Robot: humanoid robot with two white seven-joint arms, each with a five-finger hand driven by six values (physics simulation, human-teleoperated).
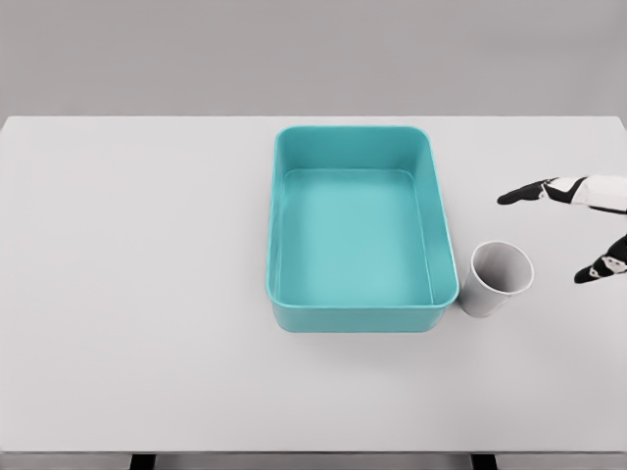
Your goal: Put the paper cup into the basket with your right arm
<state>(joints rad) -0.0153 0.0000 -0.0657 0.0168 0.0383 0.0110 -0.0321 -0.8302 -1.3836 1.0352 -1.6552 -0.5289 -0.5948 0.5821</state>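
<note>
Paper cup (502, 277) stands upright on the table (137, 294), mouth open to the camera, just beside the basket (446, 235) at its near right corner; whether cup and basket wall touch I cannot tell, the gap is too fine to read. From the basket's middle the cup lies at about 4 o'clock. The basket is teal, rectangular, nothing in it.

Right hand (578, 230) comes in from the frame's right edge at roughly 2 to 3 o'clock of the cup, near it but apart. Only two dark fingertips show, one upper (519, 195), one lower (594, 271), spread wide with nothing between them (rest of the hand is cut off by the edge). Left arm is not in view.

Judged step: reaching for the cup, no grasp yet.

Risks from here:
- The cup is light and thin; a fingertip clipping the rim first would likely tip it or push it against the basket wall.
- The basket sits tight on the cup's far side, so a finger wrapping around may hit the wall and nudge the basket instead of closing.
- Squeezing hard could crush the paper and let it slip out.
- Lifting too low would catch the cup's base on the basket rim during the carry over.
</note>
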